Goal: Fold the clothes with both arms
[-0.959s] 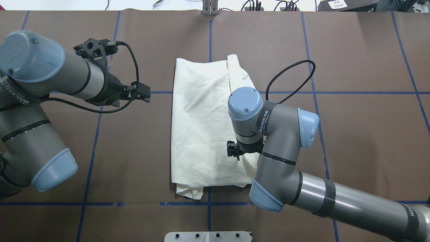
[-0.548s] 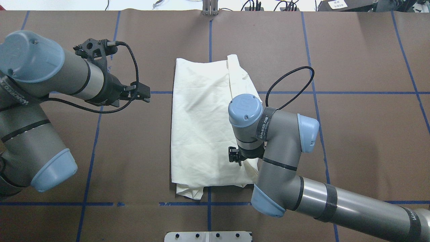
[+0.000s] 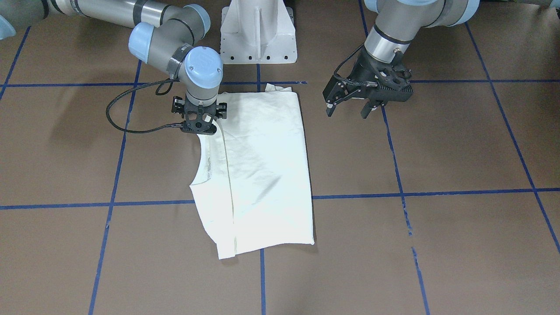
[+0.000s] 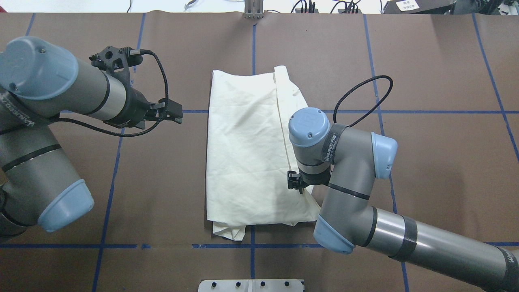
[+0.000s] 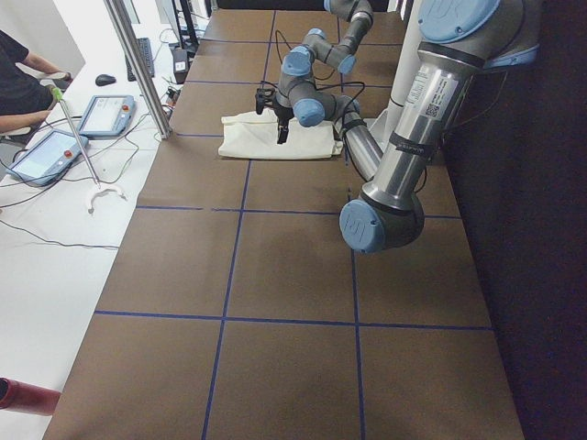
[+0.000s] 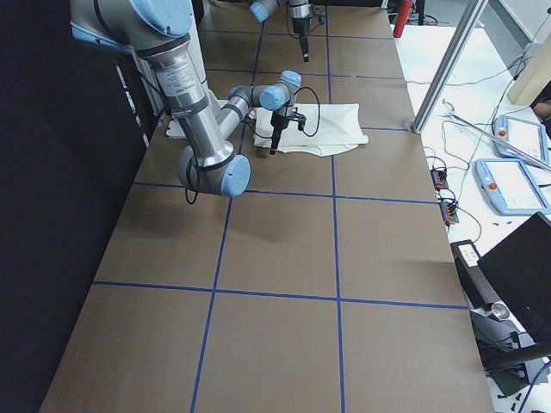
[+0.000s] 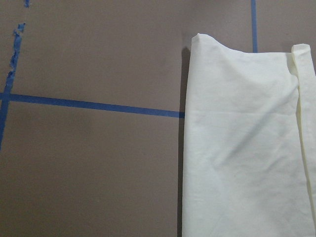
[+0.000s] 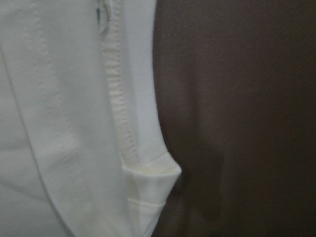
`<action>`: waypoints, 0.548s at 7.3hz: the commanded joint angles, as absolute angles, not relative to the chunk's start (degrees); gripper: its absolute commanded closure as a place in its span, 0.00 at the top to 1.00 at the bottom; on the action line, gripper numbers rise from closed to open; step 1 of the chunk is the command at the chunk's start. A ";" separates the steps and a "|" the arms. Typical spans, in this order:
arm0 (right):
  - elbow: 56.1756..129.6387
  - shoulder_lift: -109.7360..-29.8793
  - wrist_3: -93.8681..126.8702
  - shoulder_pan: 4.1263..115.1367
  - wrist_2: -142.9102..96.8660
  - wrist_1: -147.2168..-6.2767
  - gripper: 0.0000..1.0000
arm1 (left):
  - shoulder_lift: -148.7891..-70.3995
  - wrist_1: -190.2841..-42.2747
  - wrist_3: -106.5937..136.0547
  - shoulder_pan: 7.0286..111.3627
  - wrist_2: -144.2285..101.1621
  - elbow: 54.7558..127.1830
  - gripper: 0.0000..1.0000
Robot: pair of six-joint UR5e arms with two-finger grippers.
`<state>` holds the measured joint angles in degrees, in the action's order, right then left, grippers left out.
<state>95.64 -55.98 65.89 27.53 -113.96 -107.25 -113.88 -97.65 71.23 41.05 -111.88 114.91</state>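
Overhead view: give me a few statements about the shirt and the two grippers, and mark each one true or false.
1. The T-shirt lies folded with a plain cream side up. True.
2. The left gripper is clamped on the T-shirt. False: it is open and hangs over the bare table beside the T-shirt, apart from it.
3. The right gripper is at the T-shirt's edge on the robot's right side. True.
4. A black cat print shows on the T-shirt's upper side. False: no print shows in any view.
5. The T-shirt lies across a blue tape line. True.
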 commanded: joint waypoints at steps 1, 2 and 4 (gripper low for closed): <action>96.42 -58.43 64.61 29.35 -113.56 -107.14 1.00 | -114.08 -97.65 71.54 40.87 -111.88 114.96 1.00; 96.50 -59.67 63.99 30.57 -113.38 -106.96 1.00 | -114.17 -97.65 71.63 40.78 -111.88 114.96 1.00; 100.78 -63.79 61.18 33.29 -112.94 -106.96 1.00 | -114.26 -97.65 71.54 40.78 -111.88 114.96 1.00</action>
